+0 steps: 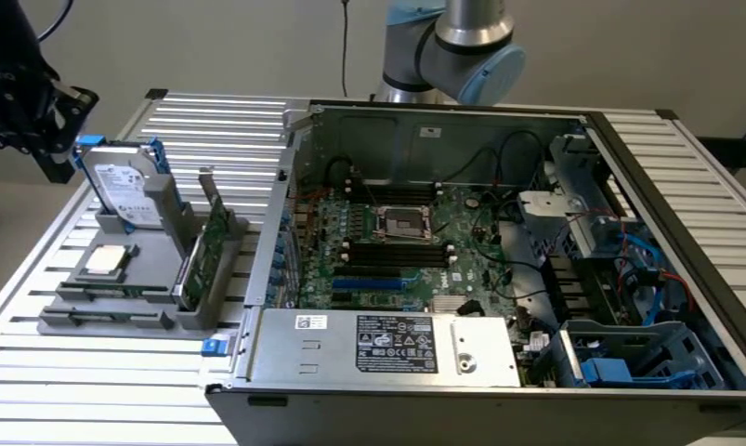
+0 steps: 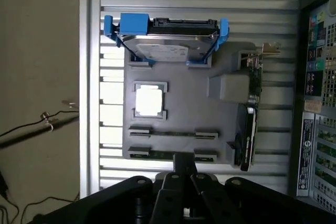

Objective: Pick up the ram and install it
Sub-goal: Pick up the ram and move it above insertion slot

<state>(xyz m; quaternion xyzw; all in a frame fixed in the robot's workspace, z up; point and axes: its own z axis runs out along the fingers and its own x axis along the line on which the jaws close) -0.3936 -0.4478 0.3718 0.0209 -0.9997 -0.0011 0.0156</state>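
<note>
While the ram (image 2: 173, 134) sits edge-up in its cradle on the grey holder (image 2: 178, 114), nothing is lifted yet. It is a thin green strip, its ends caught in two clips. In the exterior view its long axis runs 9 to 3 o'clock.

A like strip (image 2: 157, 155) lies in the neighbouring cradle, just beside and parallel, partly behind the gripper (image 2: 184, 169). The gripper hangs above the holder's ram-side edge, apart from both strips and carrying nothing. Wide or narrow: nearly shut.

In the exterior view the gripper (image 1: 57, 158) is at 10 o'clock of the scene. The ram cradles lie toward 5 o'clock from it, lower down.

Outward from the ram:
- The processor chip (image 2: 149, 101) is next along the holder.
- The hard drive (image 2: 168, 38) with blue rails stands at the holder's 12 o'clock end.
- The expansion card (image 1: 208, 246) stands upright at the holder's 3 o'clock edge.
- The open computer case (image 1: 410, 135) is farther toward 3 o'clock, on the slatted worktop (image 1: 100, 400).

Judged stage: approach, with the pick not yet made.
</note>
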